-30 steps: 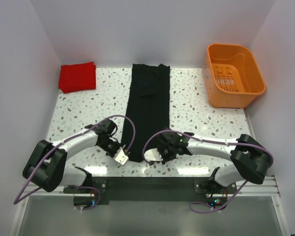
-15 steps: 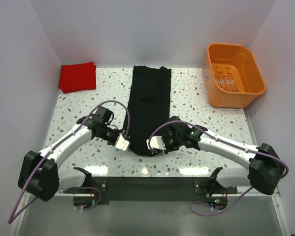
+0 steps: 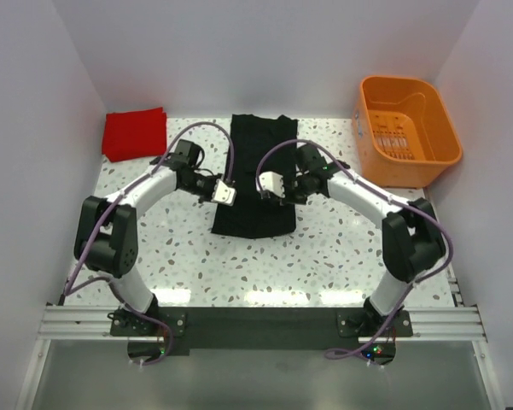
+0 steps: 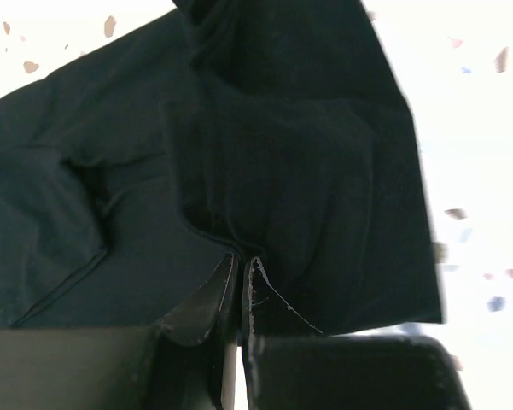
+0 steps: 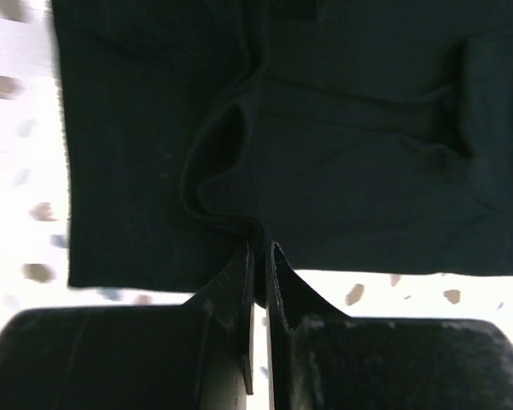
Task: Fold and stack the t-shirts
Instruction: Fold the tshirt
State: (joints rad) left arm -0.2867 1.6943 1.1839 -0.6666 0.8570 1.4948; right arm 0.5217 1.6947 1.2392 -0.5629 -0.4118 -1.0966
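Note:
The black t-shirt lies at the table's middle rear, its near end folded up over itself. My left gripper is shut on the shirt's hem on the left side, and my right gripper is shut on it on the right side. In the left wrist view the black cloth is pinched between the fingertips. In the right wrist view the cloth is pinched the same way. The red t-shirt lies as a folded rectangle at the rear left.
An orange plastic basket stands at the rear right corner. White walls close in on the left, rear and right. The speckled tabletop shows in front of the shirt.
Both grippers have carried the shirt's near hem away from the table's front edge toward the rear, folding the long black strip over itself. Both arms now reach far out.

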